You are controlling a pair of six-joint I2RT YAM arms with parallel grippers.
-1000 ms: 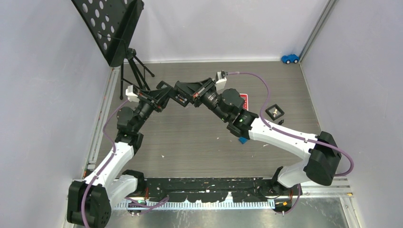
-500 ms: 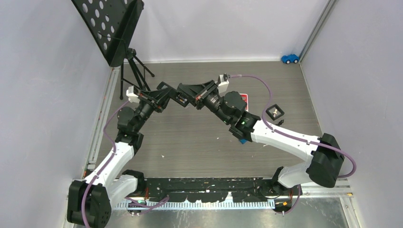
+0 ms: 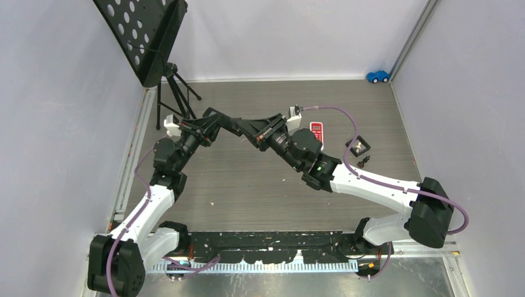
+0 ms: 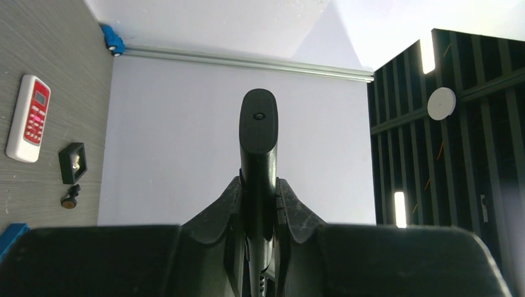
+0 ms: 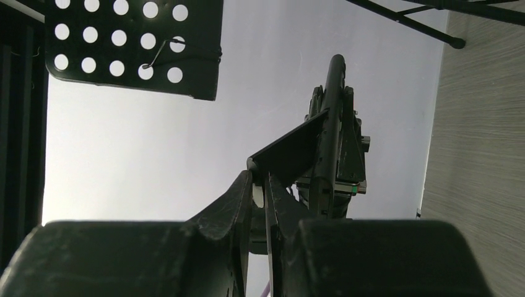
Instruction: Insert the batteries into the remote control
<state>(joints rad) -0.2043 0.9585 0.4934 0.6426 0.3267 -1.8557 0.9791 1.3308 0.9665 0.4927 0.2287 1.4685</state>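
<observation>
My left gripper is shut on a slim black remote control and holds it in the air. In the left wrist view the remote stands edge-on between the fingers. My right gripper faces it, shut on a thin black plate, which shows edge-on in the right wrist view touching the remote. A small dark piece lies on the table; I cannot tell whether it is a battery. No orange or green battery shows.
A white and red remote and a small black square box lie right of the grippers. A blue block shows only in the left wrist view. A music stand is at the back left. A blue toy car is at the back right.
The right forearm has swung toward the right, uncovering the white and red remote and hiding the blue block from above. Both grippers stay shut close together in the air.
</observation>
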